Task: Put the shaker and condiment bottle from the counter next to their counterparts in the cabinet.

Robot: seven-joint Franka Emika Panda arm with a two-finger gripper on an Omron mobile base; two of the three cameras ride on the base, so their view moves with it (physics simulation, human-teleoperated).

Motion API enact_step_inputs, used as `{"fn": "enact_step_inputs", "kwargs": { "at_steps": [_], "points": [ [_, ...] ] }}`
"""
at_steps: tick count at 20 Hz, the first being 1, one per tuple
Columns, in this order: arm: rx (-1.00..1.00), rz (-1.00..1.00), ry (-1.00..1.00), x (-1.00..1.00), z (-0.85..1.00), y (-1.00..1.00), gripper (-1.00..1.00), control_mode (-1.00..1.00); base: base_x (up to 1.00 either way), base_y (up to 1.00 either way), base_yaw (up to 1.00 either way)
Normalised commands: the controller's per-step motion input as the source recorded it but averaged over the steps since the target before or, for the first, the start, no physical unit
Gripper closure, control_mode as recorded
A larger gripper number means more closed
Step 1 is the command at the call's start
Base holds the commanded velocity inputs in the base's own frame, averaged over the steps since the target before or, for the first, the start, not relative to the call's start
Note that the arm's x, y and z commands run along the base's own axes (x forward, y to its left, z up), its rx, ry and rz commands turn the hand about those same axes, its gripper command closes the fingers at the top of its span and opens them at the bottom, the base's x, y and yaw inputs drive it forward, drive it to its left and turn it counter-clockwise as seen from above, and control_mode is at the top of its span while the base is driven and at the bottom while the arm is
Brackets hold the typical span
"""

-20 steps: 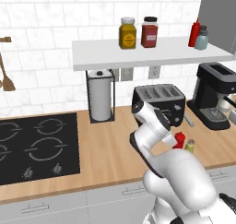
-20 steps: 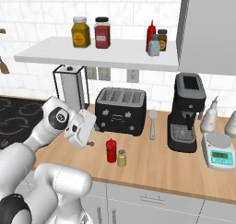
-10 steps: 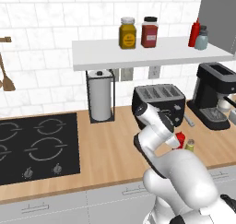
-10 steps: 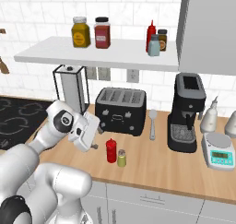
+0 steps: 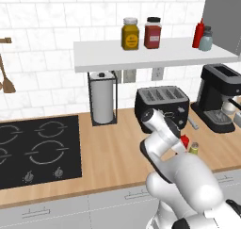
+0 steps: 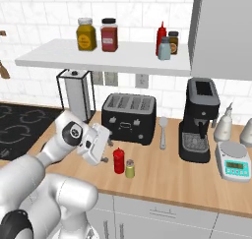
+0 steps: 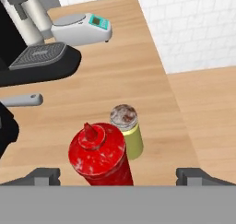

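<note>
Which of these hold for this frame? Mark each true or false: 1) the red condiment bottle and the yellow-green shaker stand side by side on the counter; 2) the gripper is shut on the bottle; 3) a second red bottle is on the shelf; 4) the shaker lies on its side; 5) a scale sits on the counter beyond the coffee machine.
1) True: the condiment bottle and the shaker stand close together on the counter.
2) False: the gripper is open, its fingertips wide on either side of the bottle, not clamping it.
3) True: a red squeeze bottle stands on the cabinet shelf beside a grey-blue shaker.
4) False: it stands upright.
5) True: the scale sits past the coffee machine.
</note>
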Motion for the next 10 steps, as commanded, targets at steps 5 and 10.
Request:
{"fn": "enact_step_inputs", "kwargs": {
  "at_steps": [5, 10],
  "points": [
    [0.00, 0.00, 0.00, 0.00, -0.17, -0.15, -1.00, -1.00, 0.00, 0.00, 0.00],
    [0.00, 0.00, 0.00, 0.00, -0.18, -0.09, -1.00, -1.00, 0.00, 0.00, 0.00]
  ]
}}
